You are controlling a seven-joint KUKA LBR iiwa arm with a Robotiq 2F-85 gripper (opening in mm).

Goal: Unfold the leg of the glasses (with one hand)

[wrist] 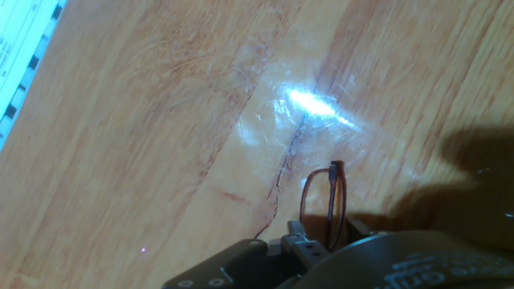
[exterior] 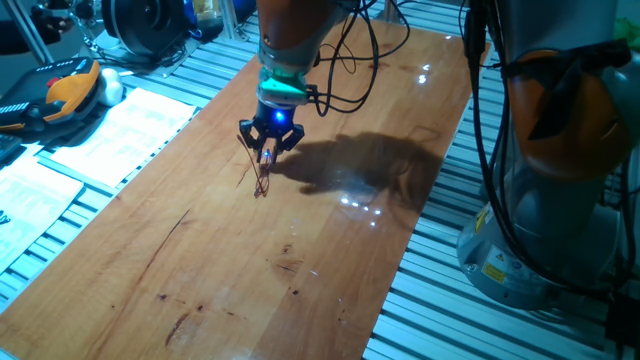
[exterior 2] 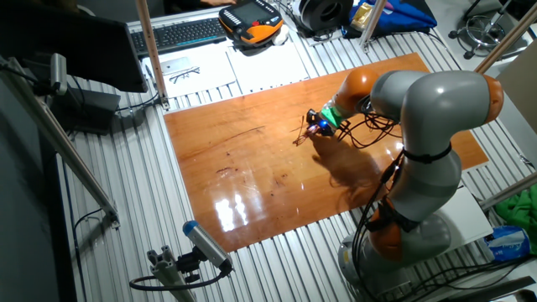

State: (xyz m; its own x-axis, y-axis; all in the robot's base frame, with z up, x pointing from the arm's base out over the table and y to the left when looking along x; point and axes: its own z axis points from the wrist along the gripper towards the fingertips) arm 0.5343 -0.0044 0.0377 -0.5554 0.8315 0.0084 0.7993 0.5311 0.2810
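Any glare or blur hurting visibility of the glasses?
Hand view: bright glare patch on the wood just above the glasses, image soft overall. One fixed view: arm shadow falls right of the gripper, thin frame barely resolved. Other fixed view: glasses tiny, glare sits nearer the table's front edge.

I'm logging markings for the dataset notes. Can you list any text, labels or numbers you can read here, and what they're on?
No text is readable.
Paper sheets: printed lines, too small to read.
Yellow sticker on the arm base: too blurred.
Keyboard: keys too small.
Glasses and gripper: no markings visible.
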